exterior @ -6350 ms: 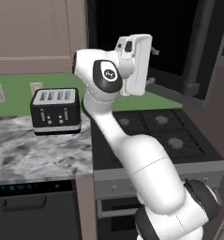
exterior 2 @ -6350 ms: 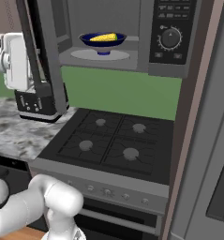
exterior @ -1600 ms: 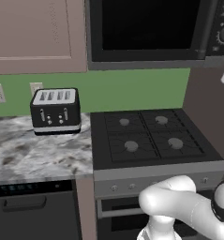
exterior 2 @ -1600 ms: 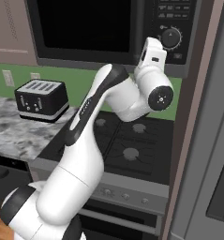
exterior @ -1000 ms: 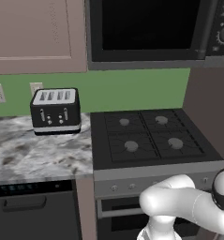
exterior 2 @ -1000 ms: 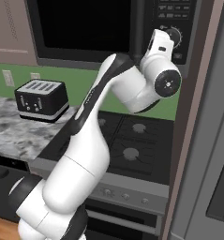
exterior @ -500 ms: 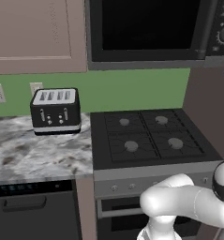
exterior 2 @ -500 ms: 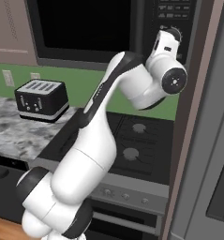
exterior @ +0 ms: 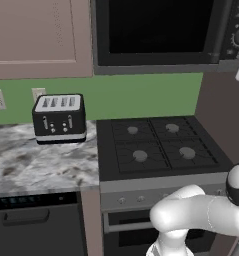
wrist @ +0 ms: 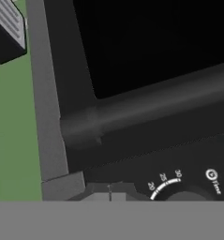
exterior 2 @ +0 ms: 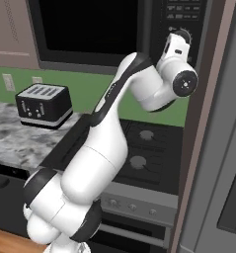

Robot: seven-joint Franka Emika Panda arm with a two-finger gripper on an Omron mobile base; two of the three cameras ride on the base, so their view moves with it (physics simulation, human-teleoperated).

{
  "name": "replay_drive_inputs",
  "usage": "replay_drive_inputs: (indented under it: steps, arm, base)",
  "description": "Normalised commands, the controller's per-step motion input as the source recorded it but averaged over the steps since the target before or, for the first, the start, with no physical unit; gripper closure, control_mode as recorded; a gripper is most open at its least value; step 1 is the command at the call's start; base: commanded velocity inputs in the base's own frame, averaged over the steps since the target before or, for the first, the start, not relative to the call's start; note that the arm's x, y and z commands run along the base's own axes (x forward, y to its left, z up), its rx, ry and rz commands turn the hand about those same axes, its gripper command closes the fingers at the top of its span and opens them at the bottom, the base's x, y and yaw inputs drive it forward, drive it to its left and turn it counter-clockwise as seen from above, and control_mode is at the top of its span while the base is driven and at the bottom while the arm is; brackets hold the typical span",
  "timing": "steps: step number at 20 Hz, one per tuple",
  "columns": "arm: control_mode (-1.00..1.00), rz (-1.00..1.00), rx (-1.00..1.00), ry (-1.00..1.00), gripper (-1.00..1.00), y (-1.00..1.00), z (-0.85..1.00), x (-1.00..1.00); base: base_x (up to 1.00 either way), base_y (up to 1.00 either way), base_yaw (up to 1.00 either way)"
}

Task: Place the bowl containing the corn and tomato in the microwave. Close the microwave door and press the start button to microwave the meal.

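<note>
- The gripper point(exterior 2: 180, 37) is raised against the black control strip point(exterior 2: 181, 20) of the microwave point(exterior: 161, 35), close to the round dial. Its fingers are hidden, so I cannot tell whether they are parted or closed.
- In the hand view the camera sits right at the panel: the door's bar handle point(wrist: 151, 110) crosses the picture, and the timer dial point(wrist: 188, 190), with its white minute marks, sits at the lower edge.
- The microwave door point(exterior: 153, 27) is closed, its black window showing nothing of the bowl or food behind it; presumably the meal is inside.
- The step in hand looks like the last one: pressing start.
- The next move calls for lining a fingertip up with the start button rather than the dial, then a short, straight push into the panel.
- The toaster point(exterior: 59, 118) stands on the marble counter point(exterior: 36, 165), well away from the work.
</note>
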Motion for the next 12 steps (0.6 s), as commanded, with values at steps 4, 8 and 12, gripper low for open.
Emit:
replay_drive_inputs:
  steps: [4, 8, 12]
  arm:
    - [-1.00, 0.00, 0.00, 0.00, 1.00, -0.07, -0.07, 0.35]
    - [-1.00, 0.00, 0.01, 0.00, 1.00, -0.22, 0.00, 0.35]
    - [-1.00, 0.00, 0.03, 0.00, 1.00, -0.29, 0.00, 0.30]
  base:
    - [0.00, 0.00, 0.00]
    - [0.00, 0.00, 0.00]
    - [0.00, 0.00, 0.00]
